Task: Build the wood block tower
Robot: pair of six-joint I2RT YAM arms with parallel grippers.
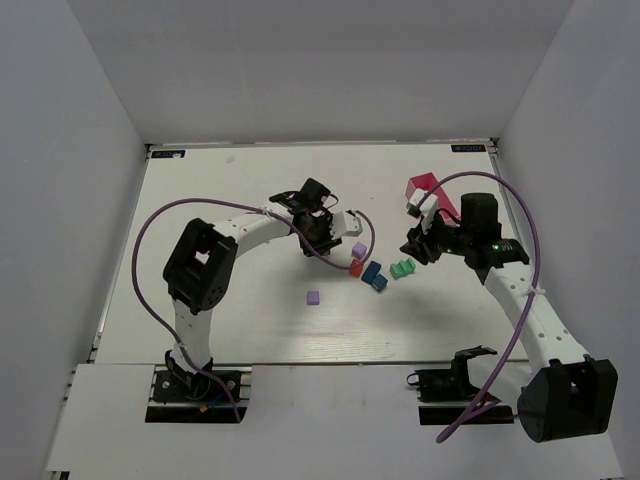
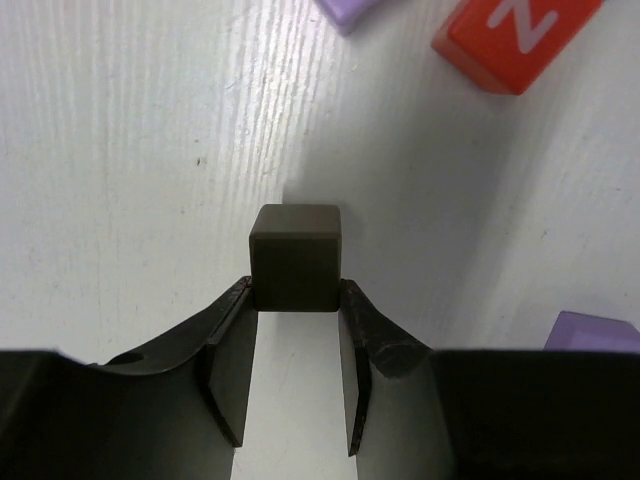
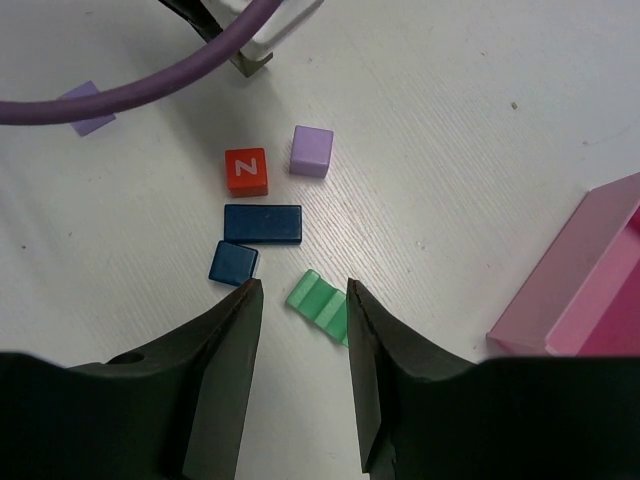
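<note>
Bright, even, diffuse light falls from above. In the top external view the white table [image 1: 250, 320] is nearly washed out, and shadows under the arms are faint. In the left wrist view the table grain is sharp. A soft grey shadow spreads up and right from the dark grey block [image 2: 296, 258], and the left gripper [image 2: 297, 293] is near-black with little detail. In the right wrist view the close purple cable [image 3: 150, 85] is soft, while the red block [image 3: 246, 171] is crisp.

A white, wood-grained table [image 1: 250, 330] stands enclosed by plain pale grey walls [image 1: 60, 150] under soft, even light.
</note>
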